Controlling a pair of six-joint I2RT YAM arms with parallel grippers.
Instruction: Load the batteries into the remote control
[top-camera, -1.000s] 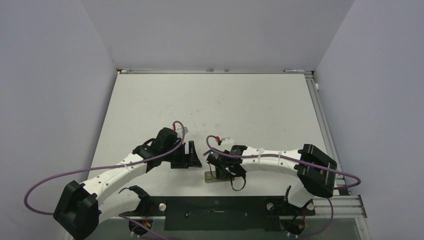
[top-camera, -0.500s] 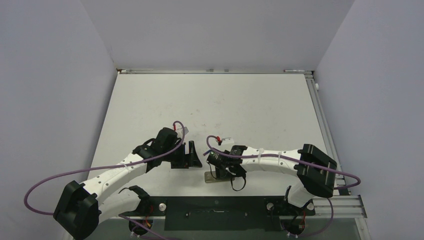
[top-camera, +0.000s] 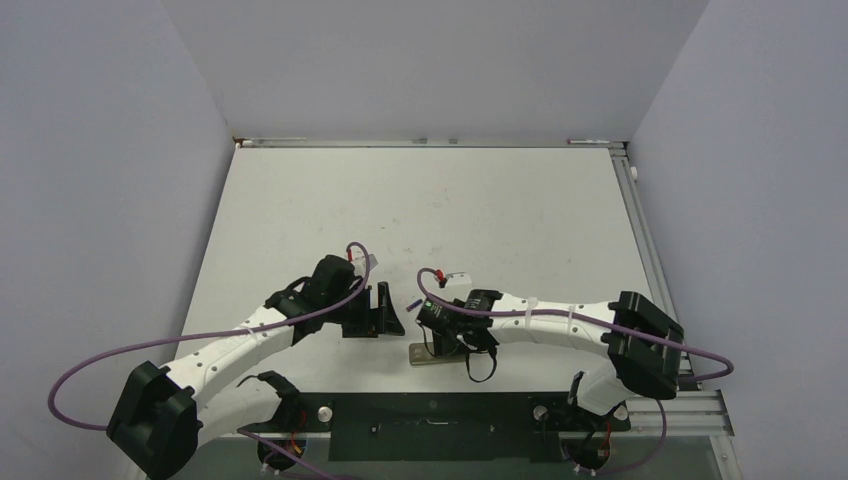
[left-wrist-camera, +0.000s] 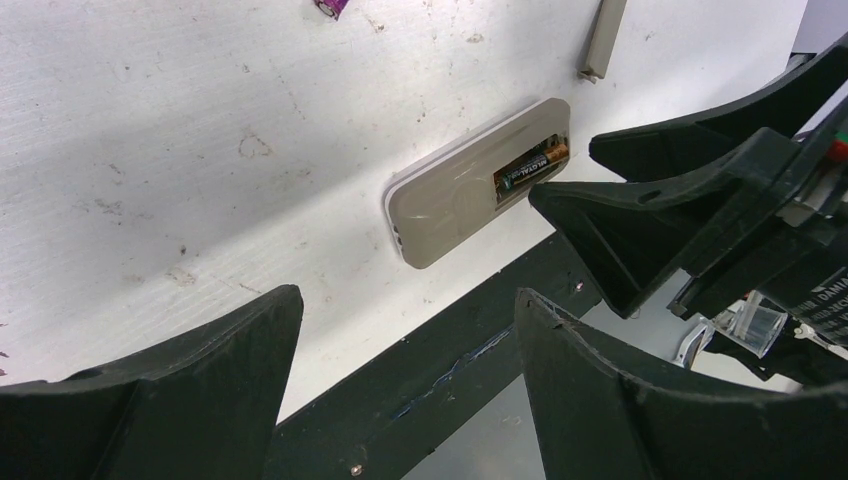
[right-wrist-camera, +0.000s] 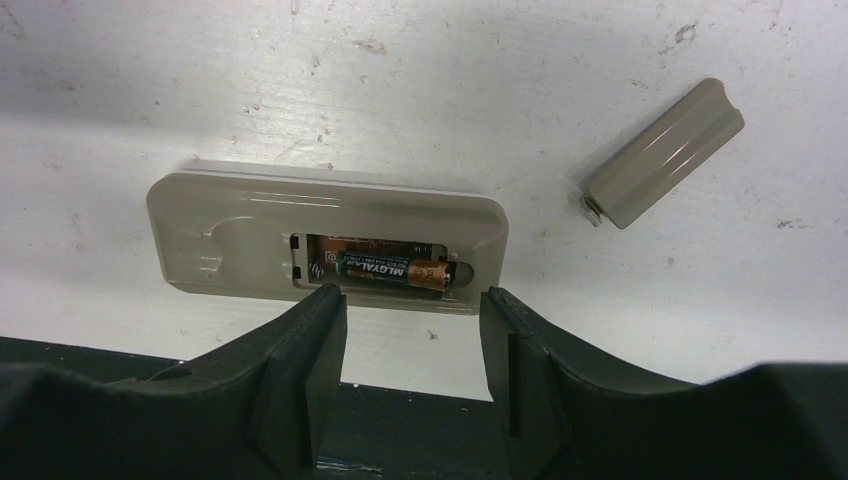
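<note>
Top view: both arms reach in from the lower corners, elbows low, and meet at lower centre over the table (top-camera: 450, 200). The left gripper (top-camera: 393, 311) points right. The right gripper (top-camera: 440, 350) hangs over the remote control (top-camera: 424, 357), hiding most of it. Only a purple battery can be made out here.

Left wrist view: the left gripper's jaws are spread wide with nothing between them. Beyond them the remote control lies back up at centre frame, beside the black rail (left-wrist-camera: 430, 370). One gold-brown battery (left-wrist-camera: 530, 168) sits in its recess. The right gripper's fingers (left-wrist-camera: 640, 215) stand at the recess end. A purple battery (left-wrist-camera: 330, 6), cut by the top edge, lies on the table, well apart from the remote. The top view also shows it.

Right wrist view: the right gripper's jaws are parted and grasp nothing, their tips at the remote's near edge; contact cannot be judged. The loose cover (right-wrist-camera: 665, 155) lies at upper right.

Count: two arms, one remote control, one cover, two batteries, one seated.
</note>
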